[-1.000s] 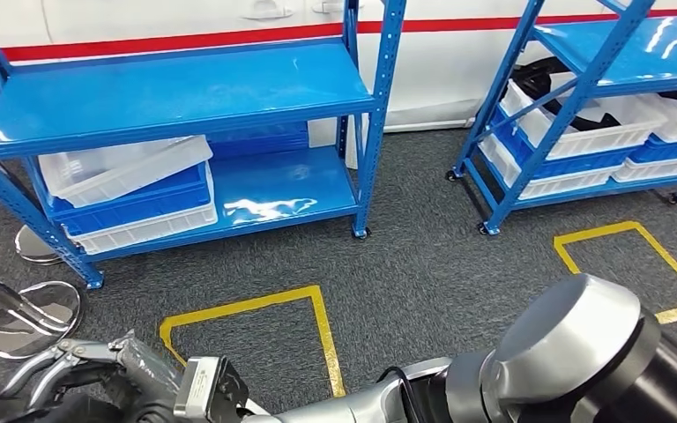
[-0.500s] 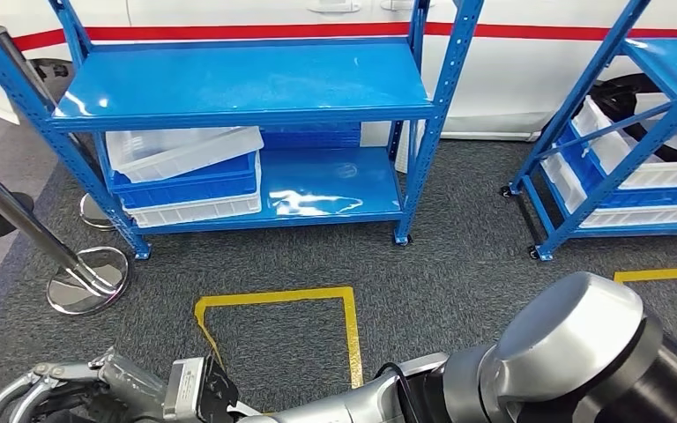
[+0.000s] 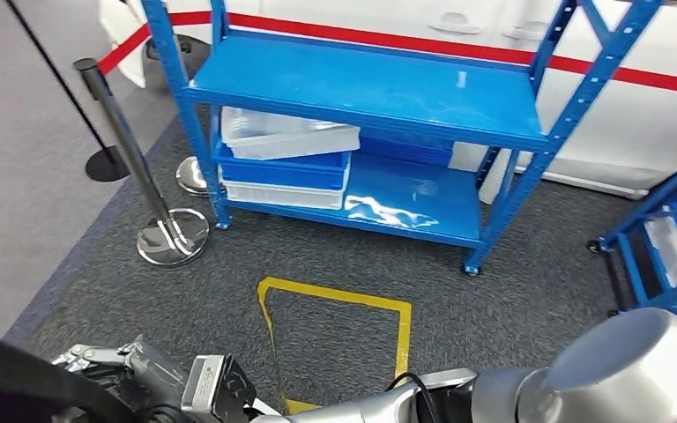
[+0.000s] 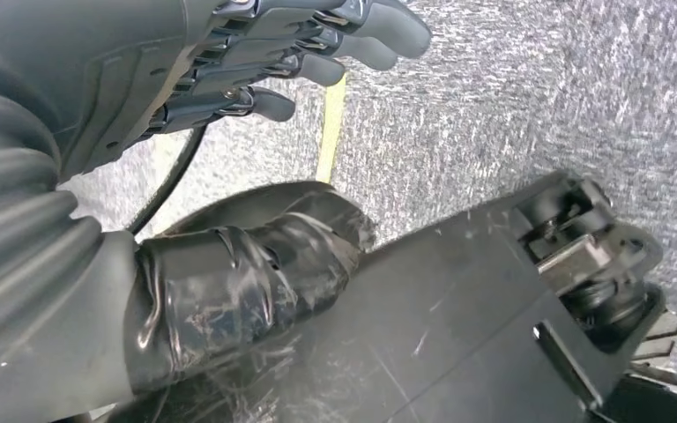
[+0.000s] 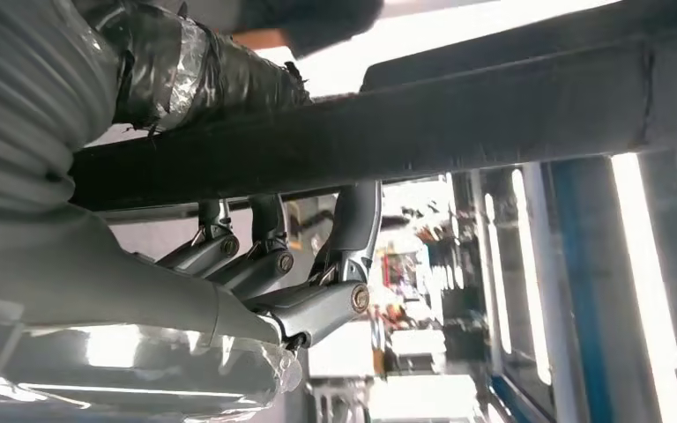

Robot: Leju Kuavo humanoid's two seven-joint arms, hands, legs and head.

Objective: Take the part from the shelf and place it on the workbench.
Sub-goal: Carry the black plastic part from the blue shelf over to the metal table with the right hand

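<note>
Step in hand, as I read it: carry phase, pick looks done. Right robot hand (image 5: 256,273) has its fingers hooked round a long dark bar-shaped part (image 5: 494,106) with the taped thumb on the opposite side, so it's holding that. I'm judging this is the task part; its ends run out of the right wrist view, so I can't tell its full shape. In the head view the right robot hand (image 3: 119,366) sits low at the near left, arm reaching across from the right. Left robot hand (image 4: 229,62) is slack, fingers (image 4: 361,35) stretched out and slightly apart, nothing in them, hanging over the carpet. Next move calls for getting the body squared up to the bench, keeping the long part level and clear of the shelf uprights and posts, then lowering until it rests before letting go. Risk: one-handed hold on a long bar could let it pivot in the grip. Surroundings: grey carpet floor (image 3: 511,291) with a yellow taped square (image 3: 335,326) just ahead. Beyond it is a blue shelf (image 3: 361,88), top tier bare, with stacked white and blue bins (image 3: 286,163) on the left of the lower tier. Chrome stanchion (image 3: 172,238) stands left of the shelf, second blue rack (image 3: 661,229) at the right edge, white vehicle body behind a red barrier belt at the far side.
</note>
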